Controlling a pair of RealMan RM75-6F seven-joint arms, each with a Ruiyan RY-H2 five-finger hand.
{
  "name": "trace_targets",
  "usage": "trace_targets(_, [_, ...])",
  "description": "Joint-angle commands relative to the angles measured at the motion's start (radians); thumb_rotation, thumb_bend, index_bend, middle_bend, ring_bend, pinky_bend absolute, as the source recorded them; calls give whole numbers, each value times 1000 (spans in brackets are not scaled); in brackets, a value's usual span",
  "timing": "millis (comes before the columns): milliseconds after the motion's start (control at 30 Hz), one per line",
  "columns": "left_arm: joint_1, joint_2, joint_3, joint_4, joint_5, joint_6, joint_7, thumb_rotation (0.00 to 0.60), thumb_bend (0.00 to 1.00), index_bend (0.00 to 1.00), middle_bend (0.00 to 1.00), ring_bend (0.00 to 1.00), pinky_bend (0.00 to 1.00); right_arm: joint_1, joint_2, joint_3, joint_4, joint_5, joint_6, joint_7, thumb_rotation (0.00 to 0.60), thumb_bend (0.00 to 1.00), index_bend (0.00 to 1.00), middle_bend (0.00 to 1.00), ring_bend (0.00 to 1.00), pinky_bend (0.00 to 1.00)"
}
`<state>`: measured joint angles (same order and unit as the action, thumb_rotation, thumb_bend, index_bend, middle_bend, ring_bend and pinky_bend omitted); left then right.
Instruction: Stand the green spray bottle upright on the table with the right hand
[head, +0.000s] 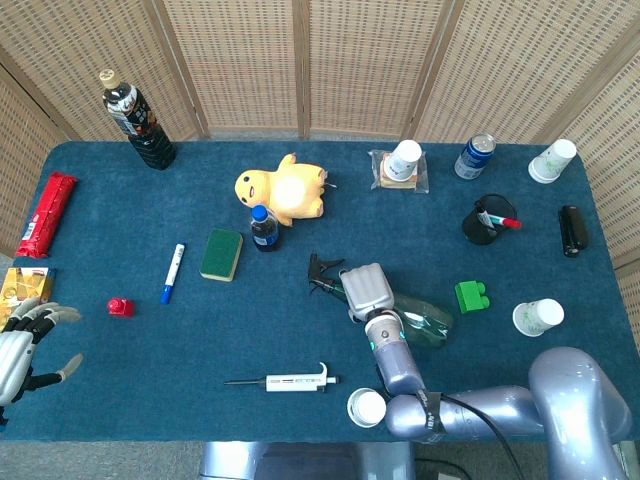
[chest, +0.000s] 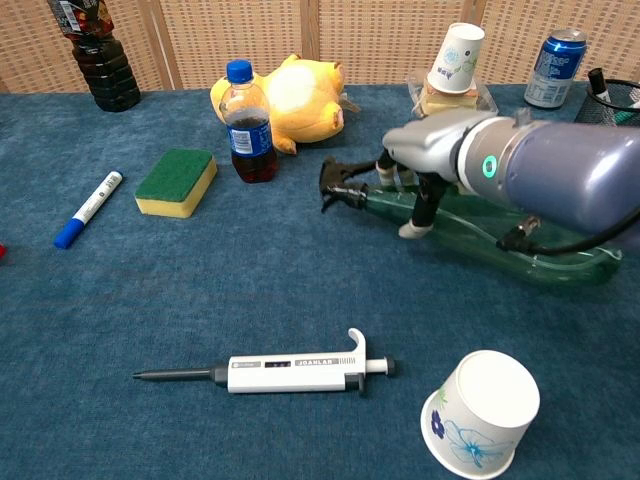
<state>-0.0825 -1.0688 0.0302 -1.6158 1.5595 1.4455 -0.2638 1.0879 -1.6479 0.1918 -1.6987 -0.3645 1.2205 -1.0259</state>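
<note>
Robot test station, staged indoors. Counter (head: 500, 380) covered in blue carpet, woven folding screen (head: 330, 60) along 12 o'clock. Unrelated props scattered on it: pipette (head: 285, 381), plush toy (head: 283, 190), sponge (head: 221, 254), paper cups (head: 552, 160), soda can (head: 476, 156).

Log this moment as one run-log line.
phase: grasping | right robot hand: wrapped over neck of green spray bottle | bottle: lying on table, nozzle off the cloth | left robot hand: open, idle at table edge
</note>
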Motion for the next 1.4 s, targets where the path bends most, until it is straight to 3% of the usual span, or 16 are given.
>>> trace_targets(33, [2,1,-1,-3,-1,3,3,600,327,300,304,208,77,-45,76,55,-77,-92,-49,139,600,339,608,566,505,570])
trace_targets(167, [5,5,-1,-12,-1,9,11,600,328,298,305,208,77,-106,152,118,-130,-204,-110,341,600,330,621,576,515,574])
trace_targets(400, [14,18,-3,-33,-3,24,34,600,327,297,305,208,78,-219,209,219,-141,-382,-151,713,600,311,625,580,520,577])
trace_targets(533, [19,26,-2,-55,0,33,57,600,328,297,305,208,78,-279,202,264,-120,-480,-164,947,600,306,620,577,520,576])
trace_targets(733, [20,42,-1,-87,7,37,95,600,328,298,305,208,78,-329,117,281,-21,-622,-121,1203,600,295,623,577,518,576])
trace_targets(1000, [23,71,-1,-126,11,41,141,600,328,296,305,206,77,-349,9,284,146,-737,-50,1390,600,282,612,575,504,564])
trace_targets(1400, [10,98,-6,-184,25,32,199,600,328,295,305,198,73,-367,-147,231,438,-891,99,1497,600,277,608,572,504,558])
